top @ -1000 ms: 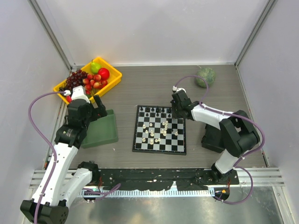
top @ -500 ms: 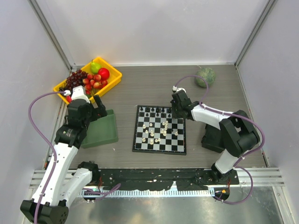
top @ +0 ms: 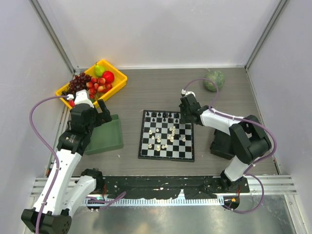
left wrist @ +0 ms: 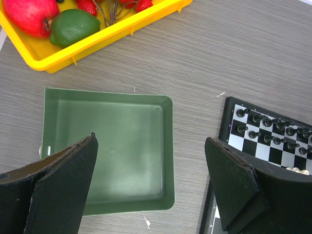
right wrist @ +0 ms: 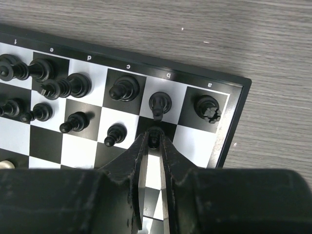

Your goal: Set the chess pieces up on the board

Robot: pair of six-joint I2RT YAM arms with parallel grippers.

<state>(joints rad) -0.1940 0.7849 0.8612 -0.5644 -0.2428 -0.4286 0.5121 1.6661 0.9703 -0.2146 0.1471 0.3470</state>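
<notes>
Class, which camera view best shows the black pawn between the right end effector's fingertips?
Right wrist: the black pawn sits close up between the fingertips of the right end effector. Top external hides it under that end effector; left wrist crops that board corner.

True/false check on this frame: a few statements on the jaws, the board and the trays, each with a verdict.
1. The left jaws hold a chess piece. False: they stand open and empty above the green tray.
2. The right jaws pinch a black pawn near the far right corner of the board. True.
3. The white pieces are lined up on the two near rows. False: they are scattered mid-board.
4. The fruit lies in a yellow tray. True.
</notes>
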